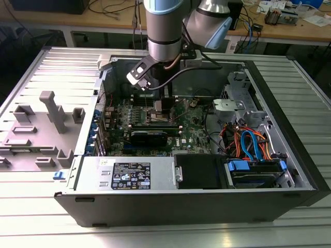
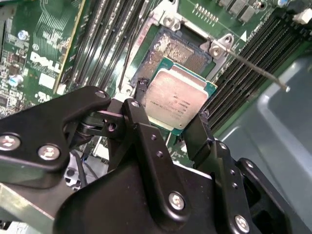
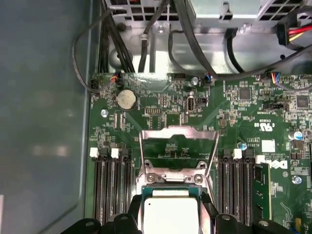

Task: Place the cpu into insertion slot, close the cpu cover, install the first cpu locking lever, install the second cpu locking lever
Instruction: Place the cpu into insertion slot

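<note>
nearest the lens in the second wrist view, the black gripper [image 2: 173,105] is seen with its two fingers [image 2: 139,117] closed on opposite edges of the cpu [image 2: 178,95], which is pinched between them with its dull metal top turned up.

a ribbed metal table [image 1: 165,235] is taken up mostly by an open computer case [image 1: 170,206] laid on its side. a grey plastic fixture [image 1: 51,111] is set on the table at the exterior view's left. the arm [image 1: 163,31] is seen reaching down into the case from above.

a green motherboard [image 3: 234,112] is fixed to the floor of the case, and a silver power supply [image 1: 129,175] is mounted along the near wall. blue and orange cables [image 1: 248,144] are bundled at the exterior view's right. long black memory slots [image 3: 109,195] are ranged on both sides of the socket.

the cpu cover [image 3: 178,130] is stood up open, a thin silver frame through whose cut-out the board is seen. the insertion slot [image 2: 175,48] is shown partly uncovered: the cpu is held tilted just over it, overlapping part of its dark bed. whether the two are touching cannot be told.

a thin metal lever [image 2: 258,73] is angled away from one corner of the slot. a round coin battery [image 3: 126,99] is seated on the board, apart from the slot.
</note>
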